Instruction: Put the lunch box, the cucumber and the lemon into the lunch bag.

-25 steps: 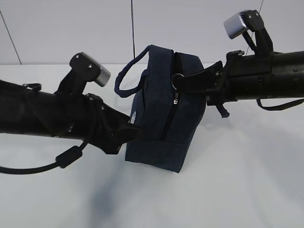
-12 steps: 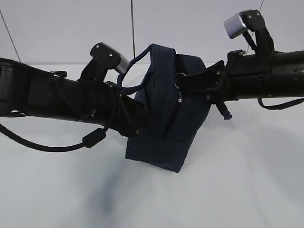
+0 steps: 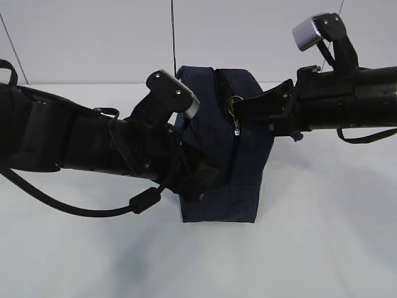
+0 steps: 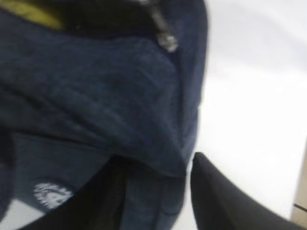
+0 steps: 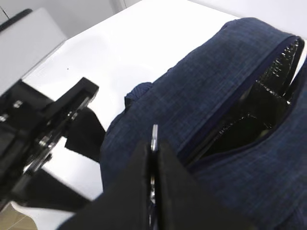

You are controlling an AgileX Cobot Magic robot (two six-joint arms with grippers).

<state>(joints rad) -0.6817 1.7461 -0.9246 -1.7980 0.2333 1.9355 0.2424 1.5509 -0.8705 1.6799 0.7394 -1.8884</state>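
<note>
free: table (image 3: 322, 248) in front and right | blocked: lunch bag (image 3: 245, 174) flanked by both arms

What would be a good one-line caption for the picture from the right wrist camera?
Right gripper pinches the zipper's metal ring on the navy lunch bag, its top partly open.

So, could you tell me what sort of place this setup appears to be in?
Probably a lab or test bench rather than a kitchen: a bare white table, a plain pale wall behind it, and two black robot arms working on a navy lunch bag, with nothing homely in view.
</note>
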